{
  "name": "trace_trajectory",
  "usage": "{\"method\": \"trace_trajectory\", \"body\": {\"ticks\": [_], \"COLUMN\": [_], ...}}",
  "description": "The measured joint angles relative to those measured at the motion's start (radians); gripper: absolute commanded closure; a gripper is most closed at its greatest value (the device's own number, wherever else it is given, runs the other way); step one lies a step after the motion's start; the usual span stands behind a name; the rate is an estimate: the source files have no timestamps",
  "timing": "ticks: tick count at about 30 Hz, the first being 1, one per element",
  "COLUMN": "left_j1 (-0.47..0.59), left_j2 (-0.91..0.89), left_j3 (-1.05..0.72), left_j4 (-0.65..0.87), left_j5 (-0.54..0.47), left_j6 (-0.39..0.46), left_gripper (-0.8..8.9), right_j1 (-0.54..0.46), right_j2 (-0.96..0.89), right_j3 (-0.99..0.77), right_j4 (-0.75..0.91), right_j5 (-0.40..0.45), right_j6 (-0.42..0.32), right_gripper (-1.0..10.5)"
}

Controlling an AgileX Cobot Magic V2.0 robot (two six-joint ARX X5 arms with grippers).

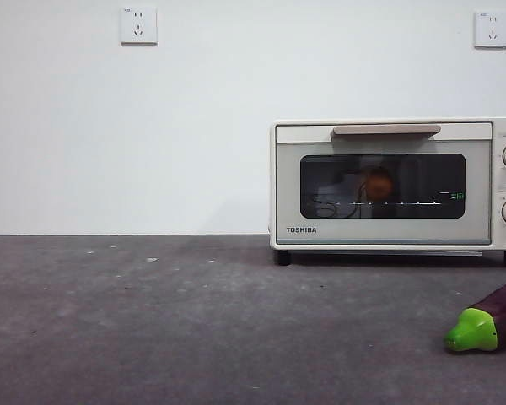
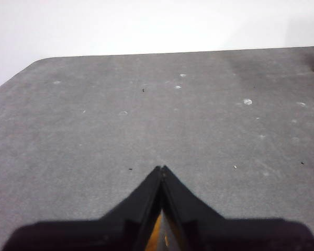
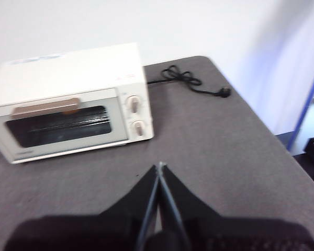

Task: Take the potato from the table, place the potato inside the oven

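Potato [image 1: 379, 183] shows orange behind the oven [image 1: 388, 181] glass, on the rack, door closed; too rounded to read a long axis. Eggplant [image 1: 489, 322] lies on the worktop [image 1: 152, 321]. Left wrist: left claw [image 2: 161, 168] pressed together, empty. Right wrist: right claw [image 3: 159, 165] together (oven ahead). Risk: calling it done on a mere reflection.

Low front and high right-wrist views share the oven [image 1: 388, 181].

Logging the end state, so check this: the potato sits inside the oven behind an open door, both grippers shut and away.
Wrong on one point: the oven door is closed. The front view shows the potato through its glass. Left gripper and right gripper are shut and away.
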Motion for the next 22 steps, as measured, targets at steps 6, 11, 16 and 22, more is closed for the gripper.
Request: {"method": "trace_trajectory", "body": {"ticks": [6,11,16,22], "left_j1": [0.0,0.0,0.0,0.0], "left_j2": [0.0,0.002,0.006,0.006], "left_j3": [0.0,0.0,0.0,0.0], "left_j4": [0.001,0.002,0.002,0.002], "left_j5": [0.0,0.0,0.0,0.0], "left_j6": [0.0,0.0,0.0,0.0], "left_gripper": [8.16,8.16,8.16,8.16], "right_j1": [-0.114,-0.227,-0.283,-0.296], "right_j2": [-0.008,-0.034,-0.127,-0.263], "right_j3": [-0.254,-0.552,-0.847,-1.075], "right_j4": [0.306,0.731,1.113,1.3], "right_j5": [-0.035,-0.208,-0.377,-0.459], "right_j6": [-0.095,-0.132,-0.163,-0.31], "right_gripper": [9.5,9.5,9.5,9.5]}}
